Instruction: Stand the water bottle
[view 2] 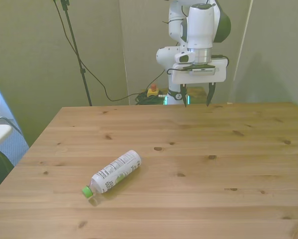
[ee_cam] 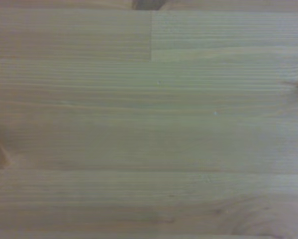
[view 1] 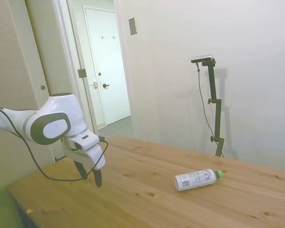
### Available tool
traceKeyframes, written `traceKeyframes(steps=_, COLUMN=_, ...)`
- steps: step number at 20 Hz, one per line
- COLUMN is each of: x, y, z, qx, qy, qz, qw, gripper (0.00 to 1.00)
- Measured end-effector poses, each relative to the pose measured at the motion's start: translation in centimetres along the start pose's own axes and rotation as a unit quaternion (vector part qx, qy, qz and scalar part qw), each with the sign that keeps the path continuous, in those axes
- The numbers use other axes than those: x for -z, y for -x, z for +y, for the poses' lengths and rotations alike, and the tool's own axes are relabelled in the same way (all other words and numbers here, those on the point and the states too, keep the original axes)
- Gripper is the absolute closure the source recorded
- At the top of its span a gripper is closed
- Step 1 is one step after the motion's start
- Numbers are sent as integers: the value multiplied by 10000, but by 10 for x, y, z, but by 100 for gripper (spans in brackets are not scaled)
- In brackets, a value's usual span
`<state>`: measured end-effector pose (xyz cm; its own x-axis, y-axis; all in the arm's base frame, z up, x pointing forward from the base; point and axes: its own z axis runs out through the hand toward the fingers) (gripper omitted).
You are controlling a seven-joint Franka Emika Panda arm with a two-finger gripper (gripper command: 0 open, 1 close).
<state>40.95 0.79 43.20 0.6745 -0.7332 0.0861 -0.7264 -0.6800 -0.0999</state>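
Front view: the water bottle [view 2: 116,172] lies on its side on the counter [view 2: 228,159]; well apart from the bottle, the pincer [view 2: 196,96] hangs wide open, empty.

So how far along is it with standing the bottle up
Nothing looks done yet: the bottle lies on its side on the table, green cap toward the front view's left. Nothing is in hand either; the gripper hangs over the far edge with its jaws open and empty, well apart from the bottle, and the wrist view shows only bare wood. Left to do: reach the bottle, grasp it, and set it upright.
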Motion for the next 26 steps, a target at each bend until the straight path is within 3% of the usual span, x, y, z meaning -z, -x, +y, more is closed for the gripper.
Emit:
traceKeyframes(steps=8, x=7, y=-28, z=14, qx=-353, qy=-67, qz=73, qw=9993, gripper=0)
traceKeyframes(steps=19, x=48, y=-169, z=62, qx=-1313, qy=-118, qz=424, qw=9904, gripper=0)
traceKeyframes(steps=23, x=53, y=-184, z=63, qx=-1373, qy=-217, qz=627, qw=9883, gripper=0)
traceKeyframes(steps=26, x=57, y=-220, z=74, qx=-1620, qy=-258, qz=875, qw=9826, gripper=0)
